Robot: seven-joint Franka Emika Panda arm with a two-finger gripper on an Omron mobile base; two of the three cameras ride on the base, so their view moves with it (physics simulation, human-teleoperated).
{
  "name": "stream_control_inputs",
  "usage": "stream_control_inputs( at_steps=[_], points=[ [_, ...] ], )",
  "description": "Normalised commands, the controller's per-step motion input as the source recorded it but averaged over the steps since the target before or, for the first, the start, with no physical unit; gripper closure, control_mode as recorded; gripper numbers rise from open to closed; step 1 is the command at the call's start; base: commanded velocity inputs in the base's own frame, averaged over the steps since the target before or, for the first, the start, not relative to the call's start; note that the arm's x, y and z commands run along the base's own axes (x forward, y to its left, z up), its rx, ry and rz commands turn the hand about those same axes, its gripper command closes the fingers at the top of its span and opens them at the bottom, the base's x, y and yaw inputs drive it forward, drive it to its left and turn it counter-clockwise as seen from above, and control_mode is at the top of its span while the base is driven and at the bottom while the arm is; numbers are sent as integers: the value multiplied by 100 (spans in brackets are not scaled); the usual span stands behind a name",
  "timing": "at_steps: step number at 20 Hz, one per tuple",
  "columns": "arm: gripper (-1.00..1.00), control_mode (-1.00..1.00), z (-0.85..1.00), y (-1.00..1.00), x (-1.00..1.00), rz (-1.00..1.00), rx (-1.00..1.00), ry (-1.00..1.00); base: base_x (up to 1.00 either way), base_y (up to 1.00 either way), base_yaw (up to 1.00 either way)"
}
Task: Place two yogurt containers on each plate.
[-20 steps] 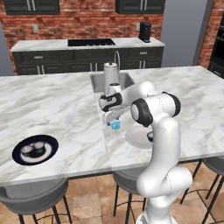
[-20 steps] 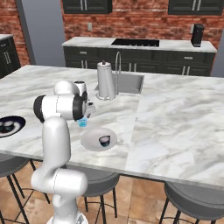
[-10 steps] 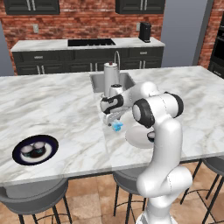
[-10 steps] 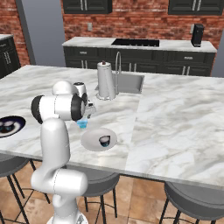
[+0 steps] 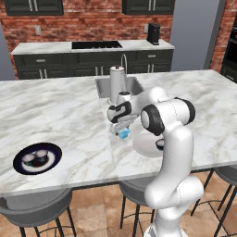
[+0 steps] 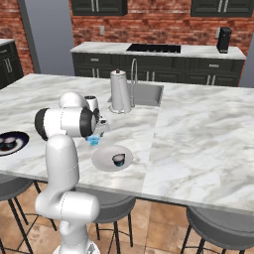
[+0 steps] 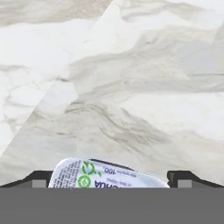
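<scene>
My gripper (image 5: 123,132) is shut on the light blue boxy yogurt container (image 5: 123,134), held just above the marble counter left of the whitish grey plate (image 5: 144,144). From the right base view the blue container (image 6: 93,140) hangs under the gripper (image 6: 95,136), beside the grey plate (image 6: 104,159), which carries one dark yogurt cup (image 6: 118,158). In the hand view the container's pale printed lid (image 7: 107,177) sits between the fingertips (image 7: 37,178). The navy plate (image 5: 52,159) at the counter's left holds two dark cups (image 5: 35,158).
A paper towel roll on a holder (image 5: 117,84) stands by the sink (image 5: 134,85) behind the gripper. Stools (image 5: 34,207) line the counter's near edge. The navy plate's rim (image 6: 20,144) shows at the left edge of the right base view.
The gripper with the blue container has hardly moved, staying low over the counter.
</scene>
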Motion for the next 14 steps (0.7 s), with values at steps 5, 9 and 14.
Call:
stream_control_inputs(
  at_steps=[5, 9, 14],
  points=[
    [-100, -100, -19, -5, -17, -9, 0, 0, 0, 0, 0],
    [100, -100, -11, -1, -11, -11, 0, 0, 0, 0, 0],
    [100, -100, 1, -1, -5, -9, 1, 0, 0, 0, 0]
  ],
)
